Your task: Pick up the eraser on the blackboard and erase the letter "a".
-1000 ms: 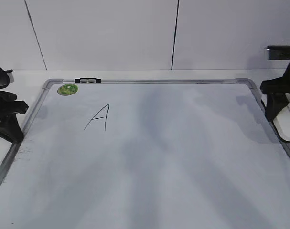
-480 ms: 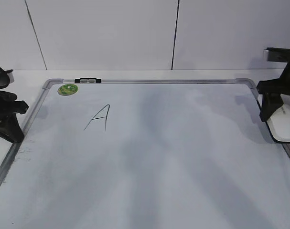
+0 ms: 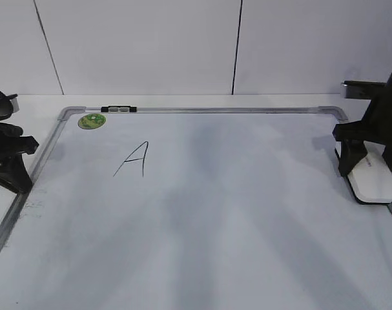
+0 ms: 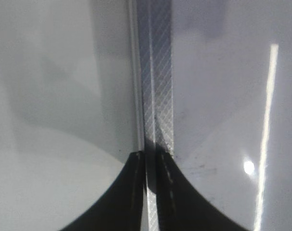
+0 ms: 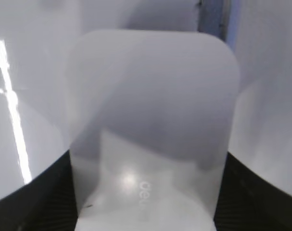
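Note:
The blackboard point(image 3: 247, 213) is a white dry-erase board with a grey frame, lying flat. My right gripper point(image 3: 363, 161) is shut on the white eraser point(image 3: 373, 182) at the board's right edge, just inside the frame. In the right wrist view the eraser point(image 5: 150, 96) fills the space between the two fingers of the right gripper point(image 5: 146, 202). My left gripper point(image 3: 15, 161) is shut and empty over the board's left frame point(image 4: 158, 96); its tips point(image 4: 150, 156) are nearly together. No small lowercase "a" shows in any view.
A tall angular capital "A" point(image 3: 136, 159) is drawn at the board's upper left. A round green sticker point(image 3: 92, 121) sits in the top-left corner, and a small black clip point(image 3: 118, 109) is on the top frame. A white wall stands behind.
My right gripper has moved left with the eraser, from outside the right frame to just over the board's right edge. The left arm has not moved.

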